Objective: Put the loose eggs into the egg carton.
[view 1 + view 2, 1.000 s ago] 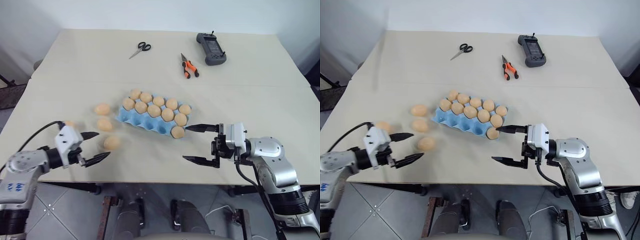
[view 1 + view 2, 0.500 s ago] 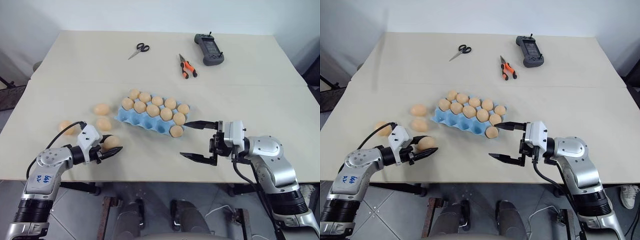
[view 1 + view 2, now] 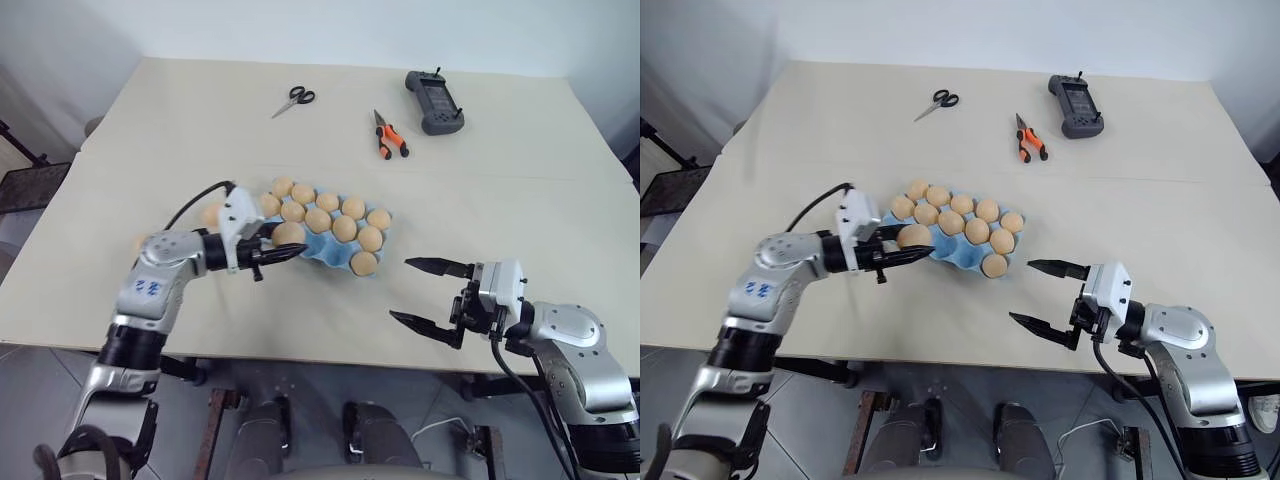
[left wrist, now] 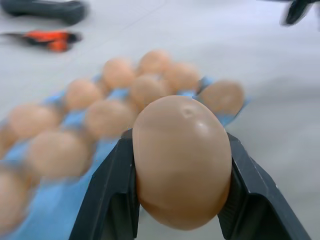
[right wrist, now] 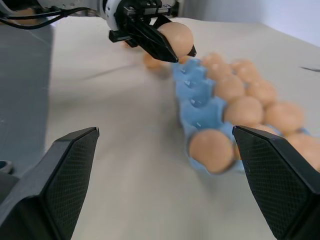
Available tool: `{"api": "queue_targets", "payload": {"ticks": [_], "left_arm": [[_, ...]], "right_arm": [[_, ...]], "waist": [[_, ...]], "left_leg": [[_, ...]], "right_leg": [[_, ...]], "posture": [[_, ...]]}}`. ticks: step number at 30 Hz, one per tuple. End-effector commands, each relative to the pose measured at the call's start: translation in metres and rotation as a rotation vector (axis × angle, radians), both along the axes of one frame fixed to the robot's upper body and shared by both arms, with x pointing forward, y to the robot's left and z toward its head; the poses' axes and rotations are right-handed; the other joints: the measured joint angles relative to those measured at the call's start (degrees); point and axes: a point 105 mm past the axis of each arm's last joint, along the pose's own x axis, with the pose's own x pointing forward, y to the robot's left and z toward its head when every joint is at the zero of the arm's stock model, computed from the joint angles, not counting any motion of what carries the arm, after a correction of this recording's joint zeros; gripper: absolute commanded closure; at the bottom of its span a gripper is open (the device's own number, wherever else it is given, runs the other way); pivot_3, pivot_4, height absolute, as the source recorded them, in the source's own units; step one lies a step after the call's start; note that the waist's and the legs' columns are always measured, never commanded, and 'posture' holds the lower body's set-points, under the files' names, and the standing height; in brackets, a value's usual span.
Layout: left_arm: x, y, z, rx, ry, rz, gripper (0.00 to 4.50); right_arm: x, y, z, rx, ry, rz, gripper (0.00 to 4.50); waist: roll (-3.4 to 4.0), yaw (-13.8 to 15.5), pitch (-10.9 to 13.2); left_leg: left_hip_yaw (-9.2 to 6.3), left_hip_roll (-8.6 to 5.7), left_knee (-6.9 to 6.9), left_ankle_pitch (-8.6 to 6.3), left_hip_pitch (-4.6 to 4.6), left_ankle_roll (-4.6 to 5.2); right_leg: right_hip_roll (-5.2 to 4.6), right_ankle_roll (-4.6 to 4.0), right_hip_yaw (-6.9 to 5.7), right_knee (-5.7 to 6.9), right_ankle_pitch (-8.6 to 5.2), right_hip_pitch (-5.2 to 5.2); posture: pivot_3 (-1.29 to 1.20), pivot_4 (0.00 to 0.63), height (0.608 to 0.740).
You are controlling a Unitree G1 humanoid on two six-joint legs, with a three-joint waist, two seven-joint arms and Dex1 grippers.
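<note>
My left gripper (image 3: 287, 244) is shut on one pale orange egg (image 4: 181, 160), held just above the near left corner of the light blue egg carton (image 3: 322, 252). Several eggs sit in the carton's cups, and the front row has bare cups. One loose egg (image 3: 211, 213) peeks out behind my left wrist. Another loose egg (image 3: 140, 243) lies on the table further left. My right gripper (image 3: 426, 296) stands wide open and empty over the table, to the right of the carton's front corner.
Scissors (image 3: 293, 99), orange-handled pliers (image 3: 390, 135) and a dark handheld controller (image 3: 434, 100) lie at the far side of the table. The table's front edge runs just below both arms.
My left gripper closed on a loose egg near the table's front, lifted it and carried it right to the carton. The right gripper drew slightly away to the right. The camera also shifted.
</note>
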Motion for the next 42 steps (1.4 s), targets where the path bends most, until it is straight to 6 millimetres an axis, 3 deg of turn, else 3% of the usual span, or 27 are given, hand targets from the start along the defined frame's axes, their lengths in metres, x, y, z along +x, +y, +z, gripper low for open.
{"api": "queue_targets", "payload": {"ticks": [1, 11, 18, 21, 27, 28, 34, 36, 39, 42], "left_arm": [[0.010, -0.025, 0.003, 0.028, -0.035, -0.070, 2.95], [0.023, -0.061, -0.010, 0.070, -0.045, -0.156, 2.95], [0.019, -0.054, -0.004, 0.061, -0.095, -0.180, 0.75], [0.010, -0.032, -0.002, 0.083, -0.123, -0.193, 0.75], [-0.007, 0.034, 0.010, 0.084, -0.147, -0.090, 0.75], [-0.011, 0.053, 0.009, 0.094, -0.159, -0.043, 0.75], [-0.033, 0.120, 0.013, 0.005, -0.201, 0.238, 0.75], [-0.048, 0.152, 0.013, -0.095, -0.172, 0.405, 0.17], [-0.070, 0.185, 0.003, -0.116, -0.164, 0.564, 0.03], [-0.087, 0.202, -0.005, -0.094, -0.192, 0.669, 0.03]], "right_arm": [[0.002, -0.007, 0.008, 0.005, -0.058, -0.059, 0.00], [-0.001, 0.011, 0.014, 0.040, -0.106, -0.066, 0.00], [0.000, 0.016, 0.019, 0.052, -0.118, -0.055, 0.00], [0.001, 0.016, 0.018, 0.053, -0.115, -0.047, 0.00], [0.002, 0.016, 0.017, 0.048, -0.111, -0.021, 0.00], [0.003, 0.016, 0.017, 0.044, -0.112, -0.012, 0.00], [0.009, 0.017, 0.018, 0.040, -0.123, 0.020, 0.00], [0.012, 0.017, 0.020, 0.038, -0.129, 0.036, 0.00], [0.014, 0.014, 0.020, 0.034, -0.127, 0.053, 0.00], [0.015, 0.010, 0.020, 0.035, -0.124, 0.068, 0.00]], "waist": [[0.00, 0.1, 0.0], [-0.01, 0.2, 0.0], [-0.01, 0.1, 0.0], [-0.01, -0.3, 0.0], [-0.01, -1.0, 0.0], [0.00, -1.1, 0.0], [0.00, -1.4, 0.0], [0.00, -1.6, 0.0], [-0.03, -1.8, 0.0], [-0.02, -1.6, 0.0]], "left_leg": [[0.00, 0.00, 0.06, 0.01, 0.00, 0.02], [0.01, -0.05, 0.20, 0.09, -0.07, 0.37], [0.02, -0.07, 0.24, 0.08, -0.10, 0.38], [0.02, -0.03, 0.23, 0.07, -0.08, 0.36], [-0.02, 0.02, 0.16, 0.04, -0.07, 0.27], [-0.02, 0.01, 0.16, 0.02, -0.07, 0.23], [-0.05, 0.00, 0.09, -0.03, -0.03, 0.19], [-0.10, 0.00, 0.06, -0.04, -0.04, 0.17], [-0.10, 0.00, -0.11, -0.06, -0.03, 0.14], [-0.09, -0.01, -0.26, -0.07, -0.02, 0.12]], "right_leg": [[0.00, 0.02, -0.01, 0.03, 0.01, 0.01], [-0.04, 0.18, 0.01, -0.03, 0.10, 0.04], [-0.05, 0.20, 0.02, -0.03, 0.11, 0.05], [-0.03, 0.20, 0.03, 0.00, 0.11, 0.05], [-0.04, 0.16, 0.01, 0.00, 0.09, 0.03], [-0.07, 0.15, 0.02, -0.02, 0.09, 0.04], [-0.15, 0.11, 0.05, -0.05, 0.07, 0.02], [-0.17, 0.09, 0.05, -0.08, 0.06, 0.03], [-0.21, 0.07, 0.05, -0.20, 0.04, 0.01], [-0.20, -0.03, 0.03, -0.27, -0.01, -0.03]], "posture": [[0.00, 0.150, 0.740], [0.00, 0.150, 0.740], [0.00, 0.150, 0.740], [0.00, 0.150, 0.740], [0.00, 0.150, 0.740], [0.00, 0.150, 0.740], [0.00, 0.150, 0.740], [0.00, 0.150, 0.740], [0.00, 0.150, 0.740], [0.00, 0.150, 0.740]]}}
